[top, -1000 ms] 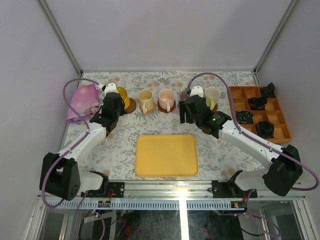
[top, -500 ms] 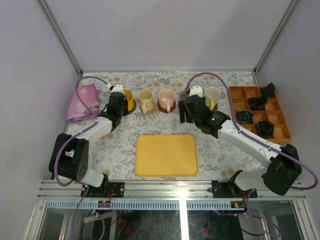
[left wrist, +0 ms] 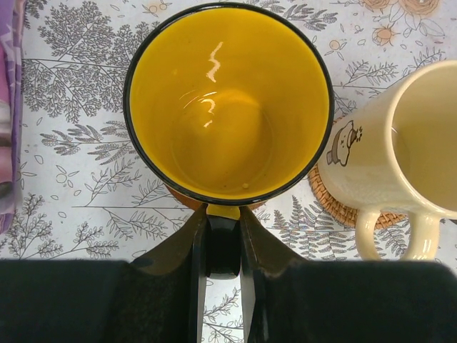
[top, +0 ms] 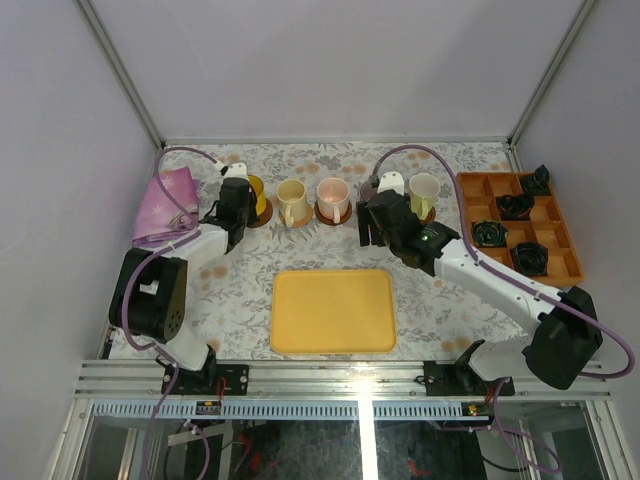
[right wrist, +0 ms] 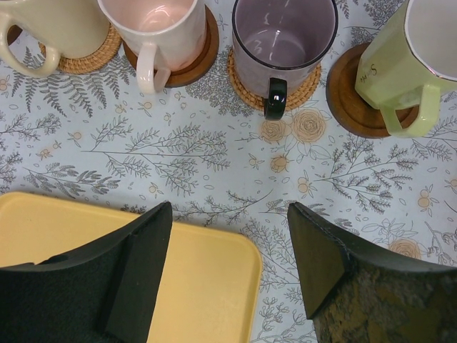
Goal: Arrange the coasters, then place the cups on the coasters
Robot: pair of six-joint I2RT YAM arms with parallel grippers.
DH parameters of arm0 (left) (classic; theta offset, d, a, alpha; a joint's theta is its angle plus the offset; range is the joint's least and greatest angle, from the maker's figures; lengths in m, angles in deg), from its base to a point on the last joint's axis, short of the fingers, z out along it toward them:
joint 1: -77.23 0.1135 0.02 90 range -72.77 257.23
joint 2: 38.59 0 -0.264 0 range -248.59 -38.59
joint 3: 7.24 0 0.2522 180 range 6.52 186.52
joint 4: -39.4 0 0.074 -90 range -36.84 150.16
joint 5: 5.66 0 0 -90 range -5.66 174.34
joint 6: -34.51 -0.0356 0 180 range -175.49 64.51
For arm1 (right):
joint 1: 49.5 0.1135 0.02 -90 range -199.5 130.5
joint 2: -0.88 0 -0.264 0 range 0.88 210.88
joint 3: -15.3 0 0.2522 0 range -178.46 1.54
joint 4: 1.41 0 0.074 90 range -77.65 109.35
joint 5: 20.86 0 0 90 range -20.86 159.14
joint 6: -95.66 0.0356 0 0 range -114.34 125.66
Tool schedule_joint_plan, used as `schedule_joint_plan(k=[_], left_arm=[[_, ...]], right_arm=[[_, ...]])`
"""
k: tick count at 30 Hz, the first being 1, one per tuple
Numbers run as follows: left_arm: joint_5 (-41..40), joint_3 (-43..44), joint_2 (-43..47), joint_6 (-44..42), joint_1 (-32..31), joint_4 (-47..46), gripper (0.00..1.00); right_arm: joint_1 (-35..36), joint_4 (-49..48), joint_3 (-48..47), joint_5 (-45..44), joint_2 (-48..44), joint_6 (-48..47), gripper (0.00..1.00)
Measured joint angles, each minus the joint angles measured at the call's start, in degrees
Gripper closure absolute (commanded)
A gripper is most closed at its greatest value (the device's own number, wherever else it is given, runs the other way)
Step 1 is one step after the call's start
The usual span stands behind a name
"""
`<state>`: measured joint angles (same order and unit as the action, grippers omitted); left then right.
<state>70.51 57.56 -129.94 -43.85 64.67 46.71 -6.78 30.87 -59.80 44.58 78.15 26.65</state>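
Note:
Five cups are in a row at the back, each on or just above a coaster. The yellow cup (left wrist: pixel 228 100) is just above a dark brown coaster (left wrist: pixel 187 201), and my left gripper (left wrist: pixel 223 214) is shut on its black handle. Beside it the cream cup (left wrist: pixel 400 157) rests on a woven tan coaster (left wrist: pixel 335 207). The pink cup (right wrist: pixel 153 25), grey-purple cup (right wrist: pixel 284 39) and pale green cup (right wrist: pixel 410 53) stand on their own coasters. My right gripper (right wrist: pixel 228 236) hangs open and empty, short of the row and over the yellow tray's far corner.
The flat yellow tray (top: pixel 333 310) lies in the middle near the front. An orange compartment box (top: pixel 560 235) with small black objects stands at the right. A pink cloth (top: pixel 165 205) lies at the back left.
The left arm has folded in closer to the table and its gripper has shifted slightly back and right at the yellow cup. The right arm has not moved.

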Motion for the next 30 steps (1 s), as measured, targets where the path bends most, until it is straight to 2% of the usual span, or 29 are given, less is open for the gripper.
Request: schedule_joint_plan(k=[19, 21, 24, 28, 30], left_arm=[[0.61, 0.07, -3.65, 0.52, 0.24, -1.14, 1.0], [0.61, 0.07, -3.65, 0.83, 0.24, -1.14, 0.97], [0.63, 0.02, -3.65, 1.33, 0.24, -1.14, 0.87], [0.68, -0.37, -3.28, 1.62, 0.24, -1.22, 0.49], [0.7, -0.61, -2.38, 1.77, 0.24, -1.27, 0.37]], right_arm=[[0.0, 0.02, -0.76, 0.13, 2.56, -0.02, 0.27], [0.0, 0.02, -0.76, 0.15, 2.58, -0.02, 0.27], [0.0, 0.02, -0.76, 0.17, 2.58, -0.02, 0.27], [0.0, 0.02, -0.79, 0.22, 2.78, 0.0, 0.27], [0.0, 0.02, -0.92, 0.24, 3.15, 0.0, 0.27]])
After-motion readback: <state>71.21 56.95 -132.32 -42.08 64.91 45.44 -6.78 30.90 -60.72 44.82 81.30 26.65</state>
